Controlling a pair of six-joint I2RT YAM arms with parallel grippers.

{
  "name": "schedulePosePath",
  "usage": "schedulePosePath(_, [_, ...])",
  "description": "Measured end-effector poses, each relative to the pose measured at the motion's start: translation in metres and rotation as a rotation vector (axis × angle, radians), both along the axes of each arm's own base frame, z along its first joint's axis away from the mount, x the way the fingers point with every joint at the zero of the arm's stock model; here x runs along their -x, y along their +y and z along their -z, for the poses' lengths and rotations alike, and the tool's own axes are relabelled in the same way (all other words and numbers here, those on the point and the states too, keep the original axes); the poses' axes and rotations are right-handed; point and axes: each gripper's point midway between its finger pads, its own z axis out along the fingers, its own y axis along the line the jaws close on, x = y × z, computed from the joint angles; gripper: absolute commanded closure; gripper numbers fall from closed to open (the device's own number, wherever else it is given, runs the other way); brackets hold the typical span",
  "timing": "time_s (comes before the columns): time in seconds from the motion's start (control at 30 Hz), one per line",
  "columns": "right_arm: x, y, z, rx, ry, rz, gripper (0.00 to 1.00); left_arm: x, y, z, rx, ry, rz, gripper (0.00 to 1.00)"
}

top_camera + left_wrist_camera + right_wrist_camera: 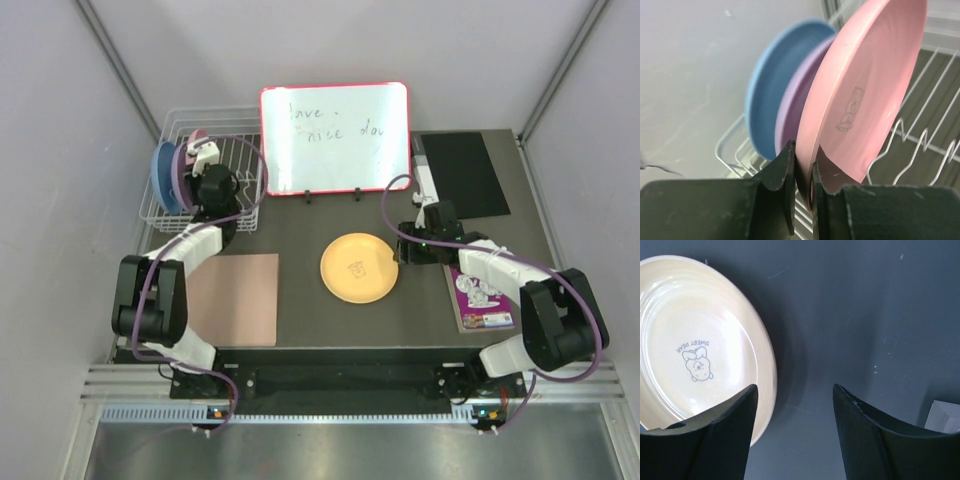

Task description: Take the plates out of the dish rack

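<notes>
Pink plate (865, 90) stands on edge in the rack (920, 145), and the left gripper (802, 170) is clamped on its lower rim, one finger on each face. A small bear is printed on this plate with a line of lettering under it, too small to read. Just behind it, nearly touching, stand the purple plate (795, 115) and then the blue plate (775, 85), both upright in the rack's left end, which sits at the far left of the table (300, 225).

The yellow plate (700, 340) lies flat at the middle of the table, face up. Its print shows a bear above the words "SWEET BEAR", seen upside down from the right wrist. The right gripper (795, 410) hangs just beside its right rim with the jaws apart and only bare table between them; its left finger overlaps the rim in that view.

The whiteboard (335, 138) beside the rack carries handwriting that seems to say "have nice day". A purple booklet (480, 295) lies near the right arm; its text is unreadable.
</notes>
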Motion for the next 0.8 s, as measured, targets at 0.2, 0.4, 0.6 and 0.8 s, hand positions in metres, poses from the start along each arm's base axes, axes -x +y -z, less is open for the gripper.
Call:
schedulePosePath(0.2, [-0.002,-0.004,-0.009,0.01,-0.03,0.018,0.23,0.014,-0.015,-0.045,-0.146,-0.081,-0.101,1.0])
schedulePosePath(0.4, [-0.006,-0.006,-0.046,-0.016,-0.142,0.034,0.17,0.034,-0.044,-0.069,-0.116,-0.066,-0.036,1.0])
schedulePosePath(0.6, [-0.011,0.005,-0.095,-0.12,-0.287,0.01,0.17,0.057,-0.094,-0.125,0.146,-0.22,0.244,1.0])
schedulePosePath(0.8, [-0.017,0.032,-0.123,-0.277,-0.349,-0.046,0.17,0.074,-0.157,-0.132,0.46,-0.256,0.566,1.0])
